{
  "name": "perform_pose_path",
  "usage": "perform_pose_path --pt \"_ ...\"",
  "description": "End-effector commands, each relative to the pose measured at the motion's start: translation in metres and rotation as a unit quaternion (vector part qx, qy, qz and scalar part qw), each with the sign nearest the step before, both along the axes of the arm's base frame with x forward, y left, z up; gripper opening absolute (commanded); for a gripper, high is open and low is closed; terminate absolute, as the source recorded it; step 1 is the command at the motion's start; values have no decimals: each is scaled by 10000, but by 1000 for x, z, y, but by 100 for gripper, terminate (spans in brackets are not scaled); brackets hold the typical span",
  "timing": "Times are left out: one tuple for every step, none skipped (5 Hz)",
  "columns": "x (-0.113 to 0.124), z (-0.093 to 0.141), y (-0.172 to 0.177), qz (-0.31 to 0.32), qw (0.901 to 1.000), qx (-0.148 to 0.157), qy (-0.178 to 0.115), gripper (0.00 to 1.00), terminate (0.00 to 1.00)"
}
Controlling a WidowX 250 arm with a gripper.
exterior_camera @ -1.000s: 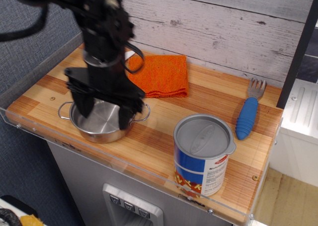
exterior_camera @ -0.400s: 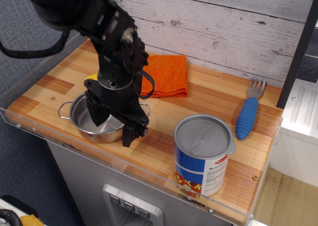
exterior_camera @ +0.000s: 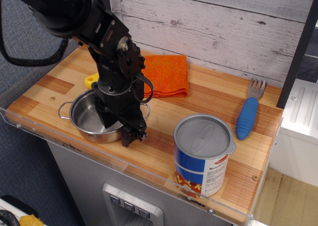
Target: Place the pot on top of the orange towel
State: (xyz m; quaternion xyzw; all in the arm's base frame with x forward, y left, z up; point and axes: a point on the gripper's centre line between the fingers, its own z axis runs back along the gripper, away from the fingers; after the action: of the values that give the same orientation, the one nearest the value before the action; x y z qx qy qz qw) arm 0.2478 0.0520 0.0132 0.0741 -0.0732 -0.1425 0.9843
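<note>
While the claw (exterior_camera: 119, 128) straddles its rim, the round shiny pot (exterior_camera: 92, 120) sits beside the ribbed orange towel (exterior_camera: 166, 76).

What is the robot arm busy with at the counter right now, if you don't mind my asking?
The gripper is down at the right rim of the pot, one finger inside and one outside, apparently closing on it. The pot sits on the wooden counter, not yet on the orange towel behind it. A can and fork stand aside.

A toy kitchen in a lab — wooden counter (exterior_camera: 164, 131), plank backdrop (exterior_camera: 223, 27), acrylic edging.
</note>
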Motion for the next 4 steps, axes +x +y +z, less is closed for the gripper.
perform_pose_path --pt "-3 6 12 -74 9998 -91 -146 0 0" --pt "-5 15 12 -18 9998 0 -184 0 0" --pt "-5 28 12 139 9990 296 -305 0 0" --pt "0 39 8 331 9970 611 -344 0 0"
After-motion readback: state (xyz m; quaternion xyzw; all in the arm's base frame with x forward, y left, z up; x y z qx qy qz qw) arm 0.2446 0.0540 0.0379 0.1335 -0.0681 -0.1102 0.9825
